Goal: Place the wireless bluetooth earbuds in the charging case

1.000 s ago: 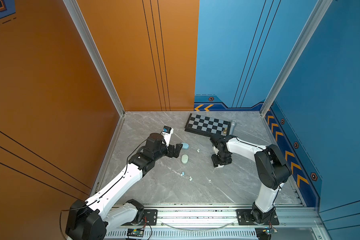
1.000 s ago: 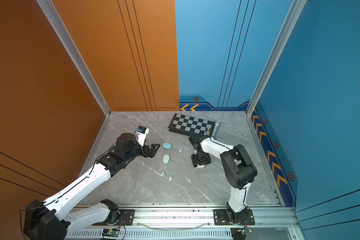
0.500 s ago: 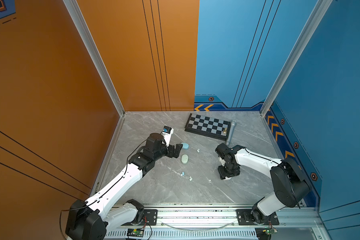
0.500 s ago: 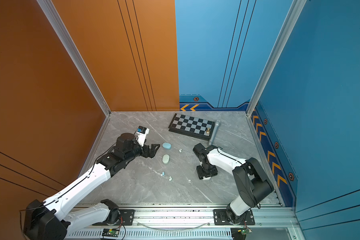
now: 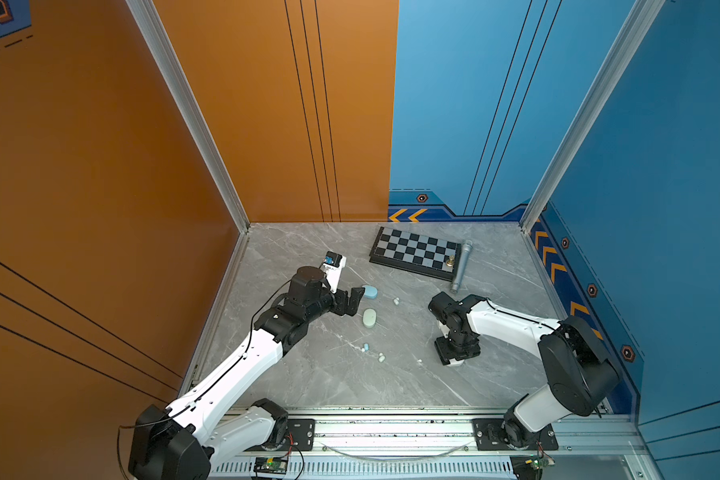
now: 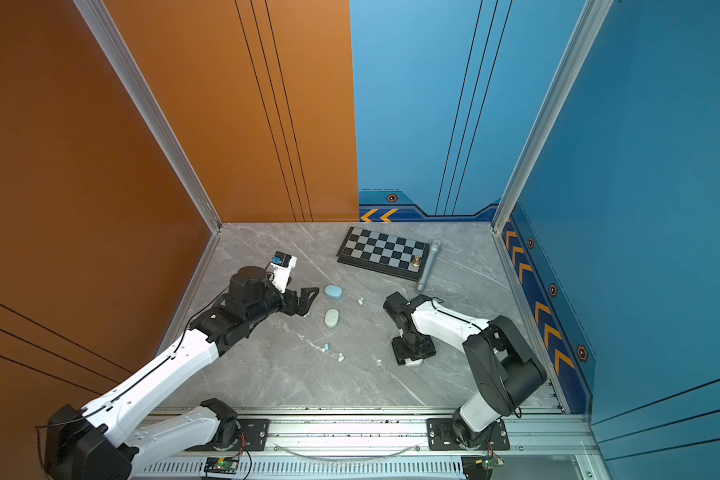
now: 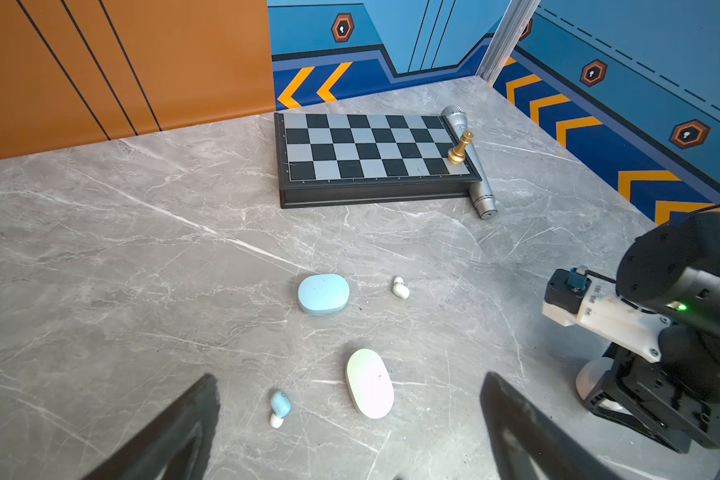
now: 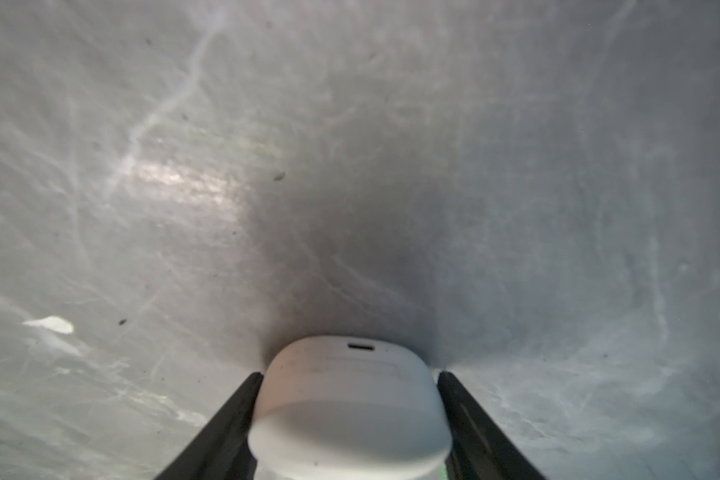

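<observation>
Earbuds (image 6: 326,347) lay loose on the grey marble tabletop (image 5: 341,382): tiny bean-shaped buds, some light blue with a white tip, some white. Taking the back wall as twelve o'clock in both top views, a white bud (image 7: 400,287) sat at three o'clock of the closed blue charging case (image 5: 369,291), near it but apart. A pale green case (image 5: 369,318), lid also down, lay at six o'clock of the blue one. One light blue bud (image 7: 280,405) rested at nine o'clock of that pale case, below the left gripper (image 5: 351,302). Further toward six o'clock lay another blue bud (image 5: 366,347), with a pale bud (image 5: 381,356) at four o'clock of it.

The left arm reached from the front rail at seven o'clock toward the table's middle. Its wrist was level and its claw aimed at three o'clock, released wide with nothing between its fingers (image 7: 175,428).

The right arm rose from five o'clock and stretched toward ten o'clock, with its wrist bent straight down. The right gripper (image 5: 457,356) pointed at the tabletop, and a white charging case (image 8: 350,407) stood on end between its prongs (image 8: 229,424), port end toward the marble. They sat close against both sides of the case. Whether they gripped it or stood just clear could not be told.

A chessboard (image 5: 414,253) lay at one o'clock, with a gold chess piece (image 5: 449,262) on its corner and a silver microphone (image 5: 461,266) along its three o'clock edge.
</observation>
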